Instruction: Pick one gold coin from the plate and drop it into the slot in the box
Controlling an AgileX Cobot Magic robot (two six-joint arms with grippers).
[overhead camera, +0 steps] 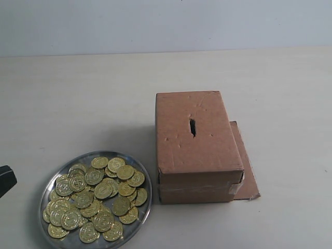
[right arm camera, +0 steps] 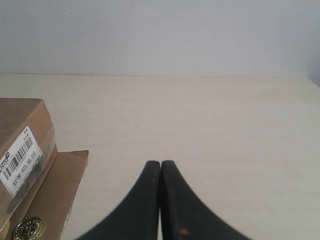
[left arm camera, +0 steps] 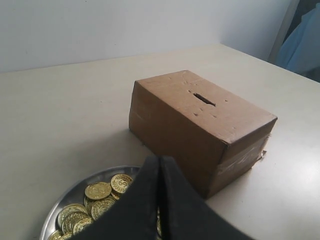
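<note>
The silver plate (overhead camera: 52, 182) sits at the front left, heaped with gold coins (overhead camera: 98, 197). To its right stands the brown box (overhead camera: 207, 150), its dark slot (overhead camera: 192, 127) in the top face. In the left wrist view my left gripper (left arm camera: 160, 159) is shut with nothing between its fingers, above the plate (left arm camera: 75, 189) and its coins (left arm camera: 98, 190), short of the box (left arm camera: 170, 125) and slot (left arm camera: 204, 99). My right gripper (right arm camera: 160, 163) is shut and empty over bare table, to the right of the box (right arm camera: 17, 125).
A flat cardboard sheet (overhead camera: 248, 176) lies under the box and sticks out on its right side (right arm camera: 55, 185). One loose gold coin (right arm camera: 28, 228) lies on it by the box's foot. A dark part of my left arm (overhead camera: 5, 179) shows at the left edge.
</note>
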